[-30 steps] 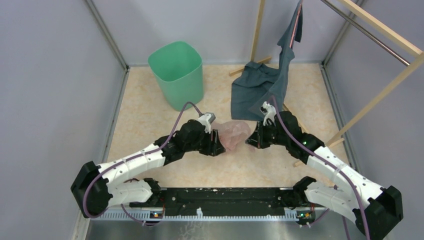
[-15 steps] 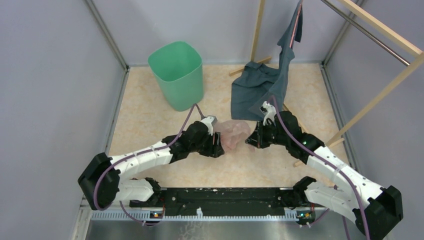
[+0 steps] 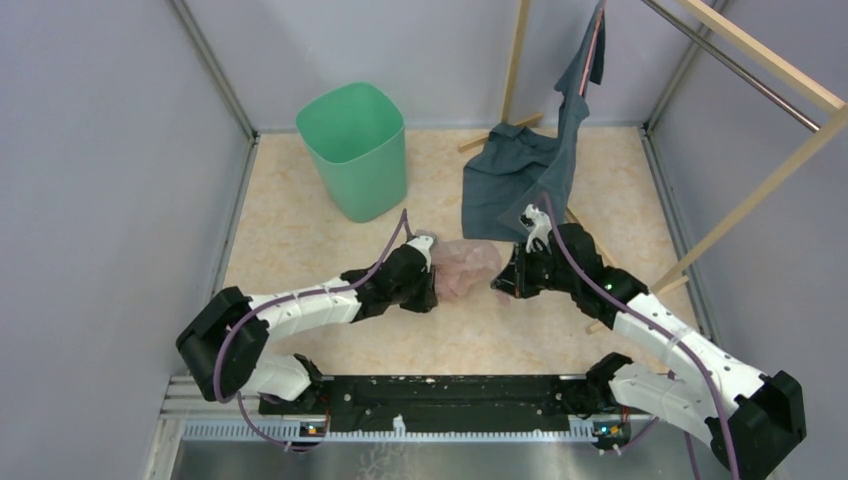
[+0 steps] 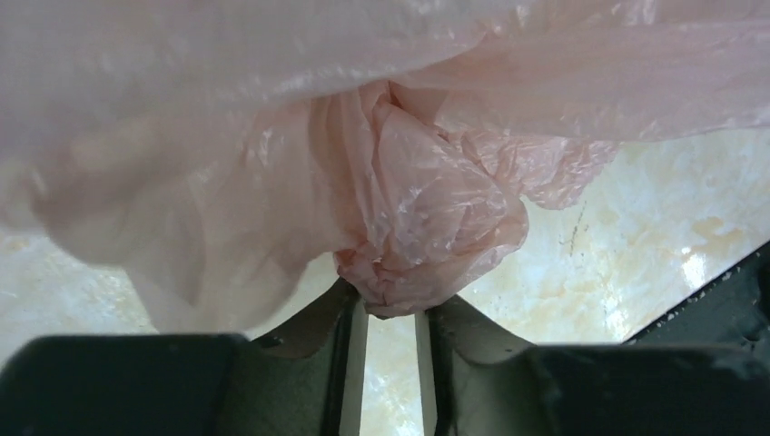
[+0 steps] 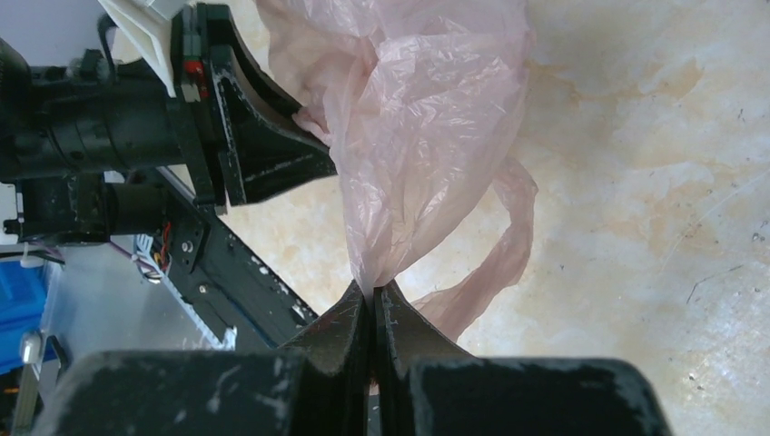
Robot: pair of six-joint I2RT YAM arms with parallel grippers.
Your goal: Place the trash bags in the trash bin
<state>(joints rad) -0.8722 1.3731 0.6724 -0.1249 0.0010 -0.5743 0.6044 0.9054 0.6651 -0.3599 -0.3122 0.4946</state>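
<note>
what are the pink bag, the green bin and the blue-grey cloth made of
Trash bag: thin plastic film by the look; it is translucent, glossy and finely crinkled. Trash bin: probably moulded plastic, with smooth, even mint walls and rounded corners. Cloth: fabric with a matte look that drapes in soft folds; the fibre cannot be told.

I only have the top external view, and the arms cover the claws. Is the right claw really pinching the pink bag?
Observer: Yes. The right wrist view shows the right claw shut on a twisted neck of the trash bag.
Operator: And the left one?
Observer: In the left wrist view a crumpled wad of the film is wedged in the left claw. Its tips are close together, with a narrow gap between them.
Operator: Is anything hanging loose?
Observer: Yes, a loop of the film hangs free beside the right claw's pinch, above the marbled tabletop.
</note>
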